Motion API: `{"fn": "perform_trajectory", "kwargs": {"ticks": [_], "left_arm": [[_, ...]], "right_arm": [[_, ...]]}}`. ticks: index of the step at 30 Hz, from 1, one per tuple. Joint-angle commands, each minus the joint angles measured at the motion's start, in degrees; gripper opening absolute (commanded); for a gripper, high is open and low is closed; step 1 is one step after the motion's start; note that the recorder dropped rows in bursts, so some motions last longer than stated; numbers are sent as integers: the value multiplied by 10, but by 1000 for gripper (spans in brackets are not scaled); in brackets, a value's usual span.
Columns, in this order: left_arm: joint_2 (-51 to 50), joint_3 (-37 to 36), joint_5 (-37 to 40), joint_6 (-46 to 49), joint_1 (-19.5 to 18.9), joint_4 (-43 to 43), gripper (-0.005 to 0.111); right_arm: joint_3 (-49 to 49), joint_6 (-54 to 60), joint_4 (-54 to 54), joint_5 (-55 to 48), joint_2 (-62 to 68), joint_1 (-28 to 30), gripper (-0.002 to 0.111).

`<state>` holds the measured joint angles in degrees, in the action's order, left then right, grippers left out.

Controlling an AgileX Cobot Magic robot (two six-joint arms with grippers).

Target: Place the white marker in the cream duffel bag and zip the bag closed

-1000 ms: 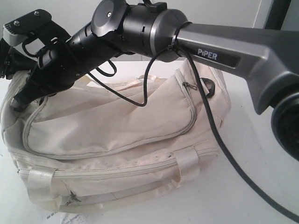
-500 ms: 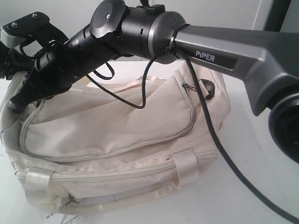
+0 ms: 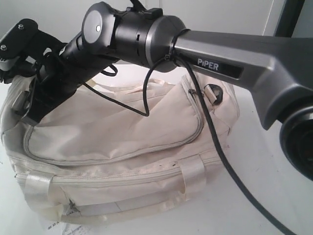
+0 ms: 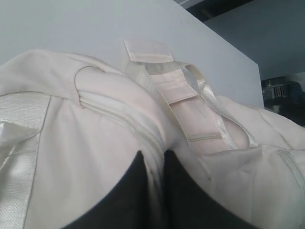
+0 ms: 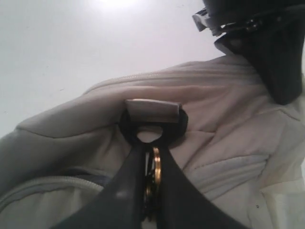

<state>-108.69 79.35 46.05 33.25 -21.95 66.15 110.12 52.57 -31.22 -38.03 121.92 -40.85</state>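
Robotics laboratory bench. A grey jointed robot arm (image 3: 234,54) marked PiPER, with a black cable (image 3: 215,142) tied along its casing, reaches over a plain white worktop (image 3: 254,147) carrying a cream duffel bag (image 3: 122,142). Behind stands a bare pale wall (image 3: 220,14).

All views close on the bag (image 3: 117,134)
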Motion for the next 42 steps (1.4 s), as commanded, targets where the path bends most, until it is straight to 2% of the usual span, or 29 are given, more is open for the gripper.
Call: {"fn": "perform_trajectory", "kwargs": {"ticks": [1, 4, 6, 14, 19, 25, 28, 30, 31, 32, 33, 42], "left_arm": [[-1, 8, -73, 1, -14, 34, 41], [-1, 8, -73, 0, -14, 36, 75], [-1, 8, -69, -3, -14, 36, 85], [0, 8, 22, 15, -13, 13, 86], [0, 8, 20, 13, -11, -3, 86], [-5, 7, 0, 13, 17, -37, 85], [-11, 7, -15, 13, 31, -37, 78], [-12, 7, -29, 13, 33, -37, 63], [-12, 7, -36, 13, 31, -37, 40], [-12, 7, -40, 13, 27, -36, 25], [-12, 7, -44, 13, 27, -33, 1], [-12, 7, -77, 10, 27, 43, 0]], "right_arm": [[-4, 6, 3, -24, -11, -7, 0], [-4, 23, 23, -7, -11, -2, 0], [-4, 26, 27, 9, -11, 4, 0], [-2, 42, 28, 54, -10, 32, 0], [0, 63, 26, 69, -10, 32, 0], [0, 70, 13, 62, -9, 32, 0], [0, 73, -12, 58, -9, 32, 0], [0, 73, -12, 53, -9, 32, 0], [0, 73, -13, 43, -9, 32, 0], [0, 73, -15, 34, -9, 32, 0], [0, 73, -19, 17, -9, 32, 0], [0, 37, -33, -2, -18, 32, 0]]}}
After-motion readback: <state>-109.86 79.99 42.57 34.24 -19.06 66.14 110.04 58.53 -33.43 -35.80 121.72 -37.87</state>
